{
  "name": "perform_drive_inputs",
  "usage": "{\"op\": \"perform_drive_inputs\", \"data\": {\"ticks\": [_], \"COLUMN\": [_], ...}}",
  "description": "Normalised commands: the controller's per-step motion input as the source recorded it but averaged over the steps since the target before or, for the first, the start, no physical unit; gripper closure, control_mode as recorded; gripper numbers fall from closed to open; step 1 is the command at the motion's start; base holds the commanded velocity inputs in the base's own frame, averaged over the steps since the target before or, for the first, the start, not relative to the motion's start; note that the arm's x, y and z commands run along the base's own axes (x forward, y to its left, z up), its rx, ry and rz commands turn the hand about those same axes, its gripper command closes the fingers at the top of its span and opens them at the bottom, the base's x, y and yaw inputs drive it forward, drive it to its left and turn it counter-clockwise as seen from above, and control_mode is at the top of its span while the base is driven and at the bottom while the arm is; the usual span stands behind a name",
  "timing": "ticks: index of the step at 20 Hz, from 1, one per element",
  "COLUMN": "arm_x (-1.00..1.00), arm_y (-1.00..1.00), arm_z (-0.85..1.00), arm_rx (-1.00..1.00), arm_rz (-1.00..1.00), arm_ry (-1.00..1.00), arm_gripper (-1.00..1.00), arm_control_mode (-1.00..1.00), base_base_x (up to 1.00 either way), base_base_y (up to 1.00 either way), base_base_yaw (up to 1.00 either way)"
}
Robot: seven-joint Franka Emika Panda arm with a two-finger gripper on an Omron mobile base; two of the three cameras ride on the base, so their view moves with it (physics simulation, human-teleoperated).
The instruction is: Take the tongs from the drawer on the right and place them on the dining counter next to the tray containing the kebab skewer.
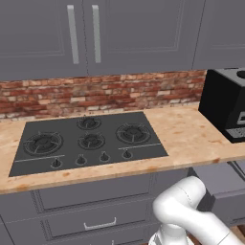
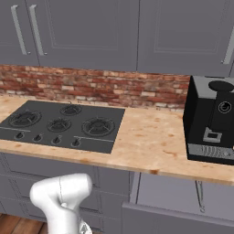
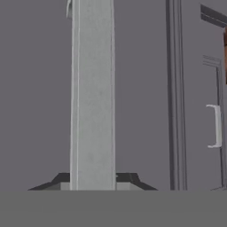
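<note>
The drawer (image 1: 217, 189) stands pulled partly out under the hob counter's right end, and its flat dark-grey front (image 2: 178, 219) shows at the bottom of the right base view. In the hand view a light grey bar handle of the drawer (image 3: 93, 88) runs straight up from between my fingertips. My gripper (image 3: 93, 181) is shut on that handle, one dark fingertip (image 3: 60, 181) pressed against each side. My arm (image 1: 186, 210) bends down low in front of the cabinets. The tongs show inside the open drawer. The dining counter, tray and kebab skewer are out of view.
A black hob (image 1: 88, 139) lies in the beige counter (image 1: 184, 131) against a brick wall. A black coffee machine (image 2: 212, 121) stands at the counter's right end. Panelled drawers with a silver handle (image 1: 99, 223) sit below the hob, and a white handle (image 3: 215, 126) shows beside my hand.
</note>
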Motion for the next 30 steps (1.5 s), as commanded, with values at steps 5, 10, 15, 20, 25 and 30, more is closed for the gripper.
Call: {"op": "perform_drive_inputs", "data": {"ticks": [5, 10, 15, 20, 25, 30], "arm_x": [-0.51, -0.46, -0.32, -0.21, -0.15, -0.08], "arm_y": [-0.08, -0.08, -0.01, 0.00, 0.04, 0.11], "arm_z": [-0.31, -0.31, -0.33, -0.18, -0.02, 0.00], "arm_rx": [0.00, 0.00, 0.00, 0.00, 0.00, 0.03], "arm_rz": [0.00, 0.00, 0.00, 0.00, 0.00, 0.00], "arm_ry": [0.00, 0.00, 0.00, 0.00, 0.00, -0.03], "arm_gripper": [1.00, 1.00, -1.00, -1.00, -1.00, -1.00], "arm_control_mode": [-1.00, -1.00, -1.00, -1.00, -1.00, -1.00], "base_base_x": [0.00, 0.00, 0.00, 0.00, 0.00, 0.00], "base_base_y": [0.00, 0.00, 0.00, 0.00, 0.00, 0.00], "base_base_yaw": [0.00, 0.00, 0.00, 0.00, 0.00, 0.00]}}
